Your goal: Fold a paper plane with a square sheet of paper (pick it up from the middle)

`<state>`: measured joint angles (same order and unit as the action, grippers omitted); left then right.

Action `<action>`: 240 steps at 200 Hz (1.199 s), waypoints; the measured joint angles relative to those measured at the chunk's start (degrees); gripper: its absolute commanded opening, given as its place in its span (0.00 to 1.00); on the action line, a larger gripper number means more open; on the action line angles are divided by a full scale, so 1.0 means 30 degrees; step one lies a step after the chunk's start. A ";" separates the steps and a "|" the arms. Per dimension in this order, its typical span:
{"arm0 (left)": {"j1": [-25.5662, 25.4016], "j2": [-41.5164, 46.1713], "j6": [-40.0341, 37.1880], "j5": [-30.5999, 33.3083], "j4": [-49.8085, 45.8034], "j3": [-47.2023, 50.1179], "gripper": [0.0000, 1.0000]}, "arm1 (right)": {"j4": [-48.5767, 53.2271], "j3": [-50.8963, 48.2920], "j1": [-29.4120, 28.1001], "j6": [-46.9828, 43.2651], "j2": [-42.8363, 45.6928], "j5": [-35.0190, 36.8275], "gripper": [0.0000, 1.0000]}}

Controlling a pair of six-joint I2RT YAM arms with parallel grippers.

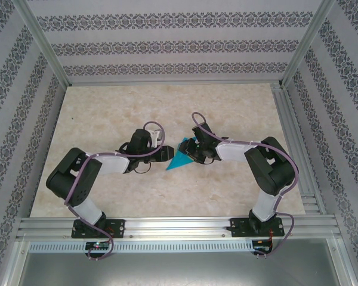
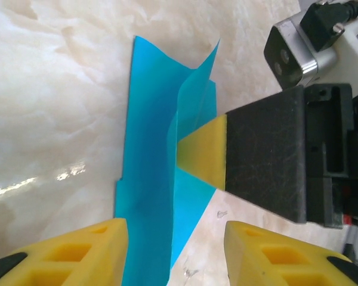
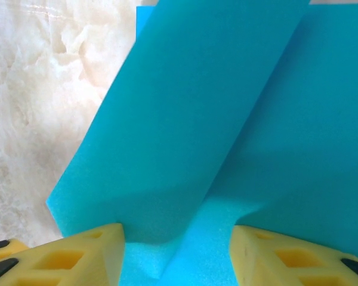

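Square sheet of paper: partly folded, one flap raised, laid on the table between both grippers. Left gripper is held parted, gripping nothing. Right gripper is half-spread, its fingertip set against the fold.

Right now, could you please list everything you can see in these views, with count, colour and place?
square sheet of paper: one, turquoise-blue, partly folded, mid-table between the two arms
table: one, pale marbled beige, under everything
walls: three, white with grey patterned bands, at the table's far and side edges
frame rails: several, silver metal, along the near edge and up the corners
left arm: one, black and white, near left; jaws yellow-tipped, open, the paper's end between them
right arm: one, black and white, near right; jaws open over the paper, one pad against its fold
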<state>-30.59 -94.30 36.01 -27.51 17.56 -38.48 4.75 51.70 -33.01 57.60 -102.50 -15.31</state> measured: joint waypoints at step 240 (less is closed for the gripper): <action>-0.0954 -0.2069 -0.2630 0.1472 -0.4896 -0.2404 0.28 | 0.0663 0.0430 0.0000 0.0437 -0.0270 0.0153 0.51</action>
<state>-33.45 -100.51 28.12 -23.09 2.87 -45.69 6.74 52.99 -33.01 58.92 -103.31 -14.85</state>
